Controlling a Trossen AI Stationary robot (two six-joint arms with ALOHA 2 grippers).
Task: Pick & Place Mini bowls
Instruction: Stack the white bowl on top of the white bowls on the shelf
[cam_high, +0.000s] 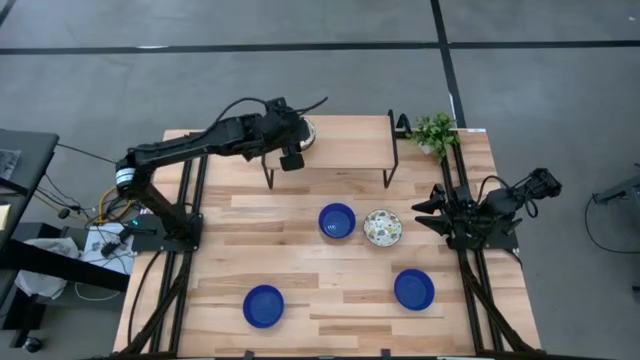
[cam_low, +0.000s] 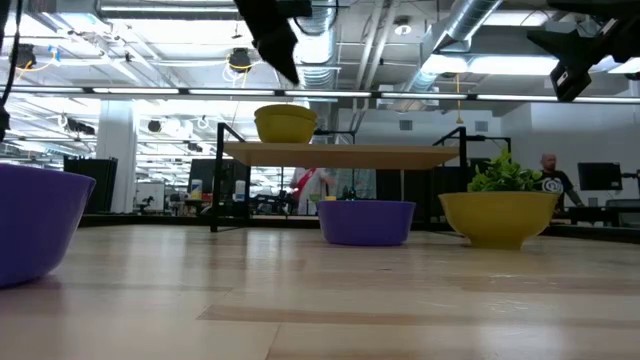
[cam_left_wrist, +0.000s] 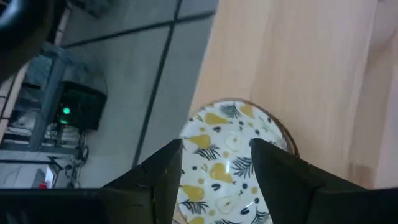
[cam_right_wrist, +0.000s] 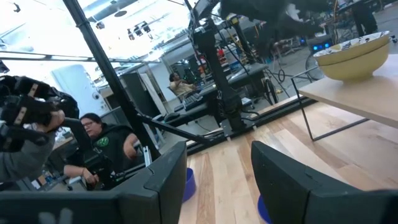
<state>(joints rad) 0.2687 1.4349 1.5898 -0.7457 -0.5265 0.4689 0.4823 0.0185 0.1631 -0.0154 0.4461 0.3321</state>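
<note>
On the raised wooden shelf (cam_high: 340, 150) at the table's far side, two patterned mini bowls (cam_low: 285, 123) stand stacked, one inside the other. My left gripper (cam_high: 300, 136) hovers open just above them, clear of the rims in the low view; in the left wrist view the top bowl (cam_left_wrist: 233, 149) lies beyond its spread fingers. Another patterned bowl (cam_high: 383, 227) and three blue bowls (cam_high: 337, 221), (cam_high: 263, 306), (cam_high: 414, 289) rest on their bases on the table. My right gripper (cam_high: 428, 212) waits open at the table's right side.
A small green potted plant (cam_high: 434, 132) stands at the far right corner beside the shelf's black metal legs (cam_high: 392, 150). The near middle of the table between the blue bowls is bare wood. People sit at desks in the room beyond the table.
</note>
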